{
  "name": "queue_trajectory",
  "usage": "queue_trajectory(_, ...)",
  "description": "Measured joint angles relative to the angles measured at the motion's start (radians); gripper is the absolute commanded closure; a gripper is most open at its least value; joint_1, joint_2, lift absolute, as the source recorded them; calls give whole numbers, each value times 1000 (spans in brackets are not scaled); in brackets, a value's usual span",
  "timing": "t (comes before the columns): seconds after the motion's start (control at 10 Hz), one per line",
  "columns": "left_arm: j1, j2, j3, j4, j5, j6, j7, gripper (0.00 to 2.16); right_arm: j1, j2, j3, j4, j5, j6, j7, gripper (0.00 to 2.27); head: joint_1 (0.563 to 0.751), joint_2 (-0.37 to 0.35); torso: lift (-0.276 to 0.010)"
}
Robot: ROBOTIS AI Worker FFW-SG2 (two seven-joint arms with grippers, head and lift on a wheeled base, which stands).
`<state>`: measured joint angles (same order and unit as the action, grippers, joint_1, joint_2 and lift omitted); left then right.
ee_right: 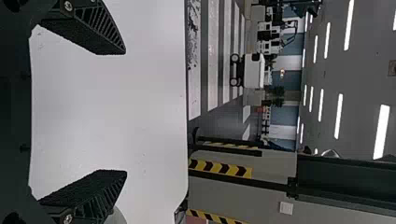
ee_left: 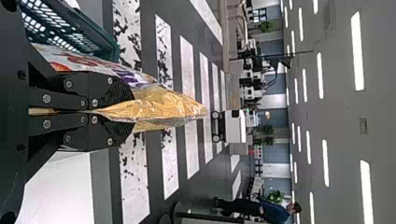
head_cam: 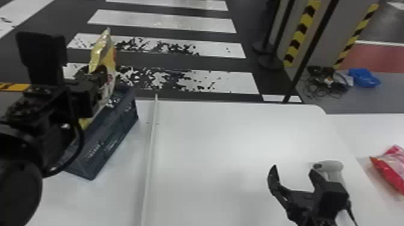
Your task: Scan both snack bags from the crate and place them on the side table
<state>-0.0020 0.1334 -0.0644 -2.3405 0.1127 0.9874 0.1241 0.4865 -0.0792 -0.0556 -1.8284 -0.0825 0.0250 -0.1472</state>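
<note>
One shiny yellow snack bag [head_cam: 103, 54] with red and purple print is pinched in the left hand [head_cam: 98, 72], by the dark plastic crate [head_cam: 112, 132] with blurry white writing. The right hand [head_cam: 293, 172] is spread wide. One shiny red-and-pink bag [head_cam: 393, 169] lies on the white side tabletop [head_cam: 369, 129].

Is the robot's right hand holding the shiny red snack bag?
No, the right hand is open, and the shiny red snack bag lies apart from it.

dark floor [head_cam: 192, 62], white stripes [head_cam: 180, 22] | grey ceiling [ee_left: 338, 102], light strips [ee_left: 357, 51] | plants [ee_left: 274, 197]
</note>
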Motion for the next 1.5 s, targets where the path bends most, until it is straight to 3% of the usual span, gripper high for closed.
queue_trajectory(0.2,10,-4,0,-38,14,13,-1,2142,-7,1,3,2,-2,9,0,76,695,-102,-95)
queue_trajectory(0.7,-34,-72,-155,-43,47,27,-13,2142,-4,1,-11,0,-6,11,-2,76,695,-229,-95)
queue_trajectory(0.8,-43,-84,-201,-24,46,30,-16,2142,-5,2,-15,0,-6,11,-2,76,695,-265,-95)
queue_trajectory(1.1,-54,-90,-329,62,22,17,-29,2142,-4,2,-46,0,-10,11,-9,80,695,-350,-95)
queue_trajectory(1.5,-54,-108,-499,256,-64,-104,-49,2142,-19,0,-88,0,-36,11,-12,80,695,-350,-95)
